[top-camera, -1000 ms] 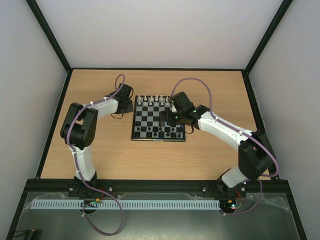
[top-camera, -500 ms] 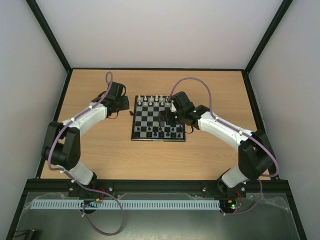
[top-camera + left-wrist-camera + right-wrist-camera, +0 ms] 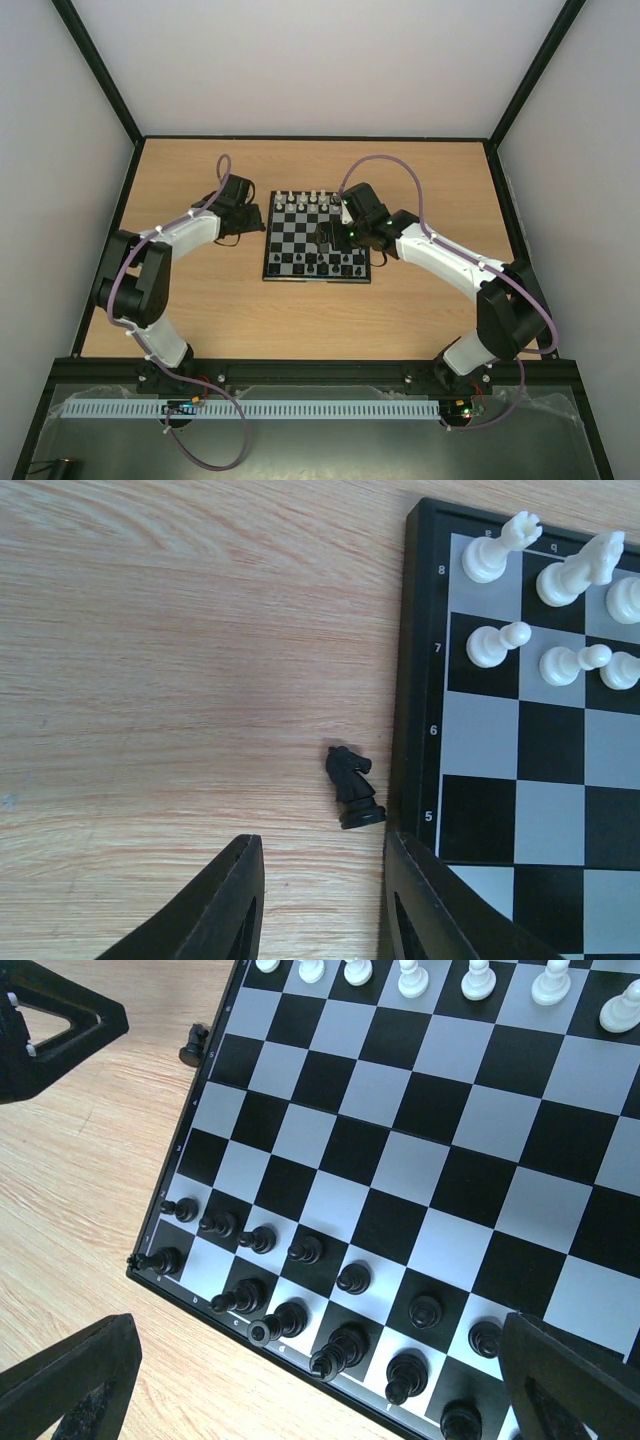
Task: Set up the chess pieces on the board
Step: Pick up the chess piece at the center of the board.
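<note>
My left pincer (image 3: 322, 858) hangs part open and empty, the black knight (image 3: 352, 787) lying on the table (image 3: 150, 680) just beside the board (image 3: 412, 680) ahead, so I'd straddle it squarely before closing.

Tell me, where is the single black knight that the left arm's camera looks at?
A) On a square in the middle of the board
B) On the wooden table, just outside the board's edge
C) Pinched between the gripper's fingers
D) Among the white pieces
B: in the left wrist view the black knight is on the wooden table, beside the board and its dark border, ahead of the open, empty left gripper.
</note>
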`<state>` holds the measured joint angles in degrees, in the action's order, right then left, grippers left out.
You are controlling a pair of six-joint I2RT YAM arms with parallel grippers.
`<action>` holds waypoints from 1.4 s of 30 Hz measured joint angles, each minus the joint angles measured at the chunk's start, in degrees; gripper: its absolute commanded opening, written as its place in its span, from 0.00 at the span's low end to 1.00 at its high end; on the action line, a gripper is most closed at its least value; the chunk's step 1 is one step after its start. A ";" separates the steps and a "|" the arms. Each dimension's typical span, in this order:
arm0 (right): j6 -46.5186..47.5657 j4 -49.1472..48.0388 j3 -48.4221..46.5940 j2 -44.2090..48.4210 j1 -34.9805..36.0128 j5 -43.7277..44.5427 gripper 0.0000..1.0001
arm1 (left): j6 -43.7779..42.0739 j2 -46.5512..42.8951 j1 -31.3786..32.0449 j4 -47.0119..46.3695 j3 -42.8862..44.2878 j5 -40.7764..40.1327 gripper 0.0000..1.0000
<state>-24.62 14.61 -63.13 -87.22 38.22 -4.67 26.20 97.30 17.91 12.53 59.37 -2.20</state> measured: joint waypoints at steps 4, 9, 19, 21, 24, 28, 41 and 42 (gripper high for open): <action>0.02 0.00 0.00 0.00 0.00 -0.17 0.99 | 1.07 0.24 0.00 -0.83 -0.09 1.92 0.37; 0.02 0.00 0.00 0.00 0.00 -0.31 0.99 | 3.93 1.01 0.00 -3.26 -0.37 5.70 0.37; 0.02 -0.02 0.00 0.00 0.00 -0.50 0.99 | 7.26 6.78 0.07 -5.46 -0.35 9.05 0.33; 0.02 0.00 0.00 0.00 0.00 -0.50 0.99 | 7.48 7.02 0.07 -5.62 -0.35 9.05 0.33; 0.02 -0.02 0.00 0.00 0.00 -0.50 0.99 | 7.56 7.45 0.07 -5.79 -0.35 9.03 0.32; 0.02 -0.02 0.00 0.00 0.00 -0.50 0.99 | 7.74 8.31 0.07 -6.08 0.07 8.76 0.30; 0.02 -0.02 0.00 0.00 0.00 -0.48 0.99 | 7.58 10.95 -0.94 -5.81 2.51 6.45 0.27; 0.02 -0.02 0.00 0.00 0.00 -0.50 0.99 | 7.52 10.95 -0.96 -5.79 2.51 6.36 0.27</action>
<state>-24.60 14.59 -63.13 -87.22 38.22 -5.17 33.71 108.25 16.95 6.74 61.89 4.16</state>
